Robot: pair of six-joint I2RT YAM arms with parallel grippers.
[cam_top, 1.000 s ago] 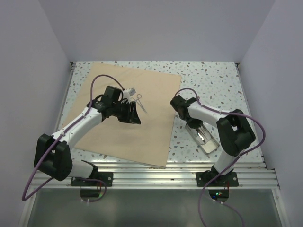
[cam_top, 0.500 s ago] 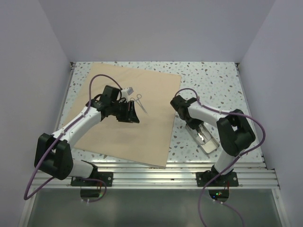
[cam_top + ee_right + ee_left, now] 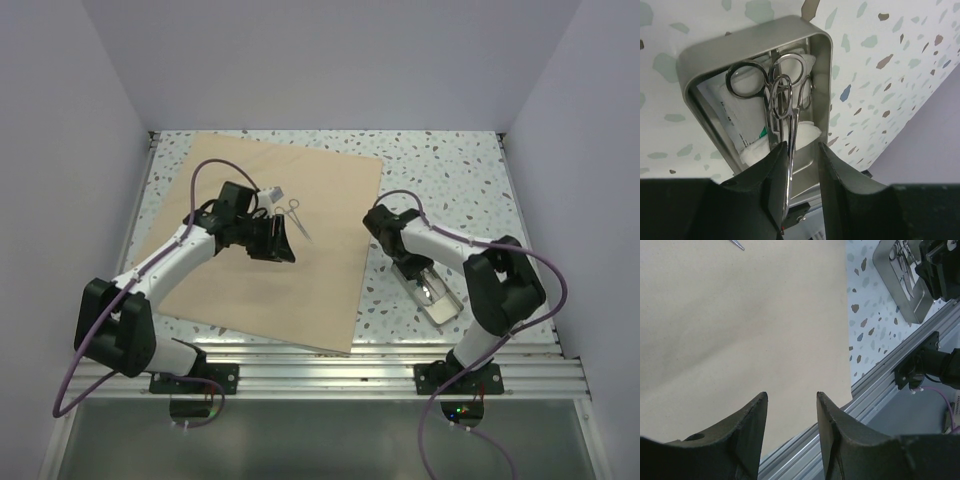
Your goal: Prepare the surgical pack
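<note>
The surgical pack is a wide tan sheet (image 3: 280, 290) lying flat on the left half of the table; it fills the left wrist view (image 3: 740, 330). A pair of small scissors (image 3: 295, 215) lies on it. My left gripper (image 3: 283, 245) hovers low over the sheet beside the scissors, open and empty (image 3: 791, 397). My right gripper (image 3: 410, 262) is open over the far end of a small metal tray (image 3: 443, 308). In the right wrist view its jaws (image 3: 801, 147) straddle the tips of steel ring-handled instruments (image 3: 782, 95) that lie in the tray on white packets.
The tray's rim (image 3: 822, 60) stands on speckled tabletop right of the sheet and also shows in the left wrist view (image 3: 885, 275). An aluminium rail (image 3: 380, 370) runs along the near edge. Purple-white walls enclose the left, back and right.
My right arm has shifted slightly, its elbow moving a little to the right. My left gripper has stayed almost in place over the sheet.
</note>
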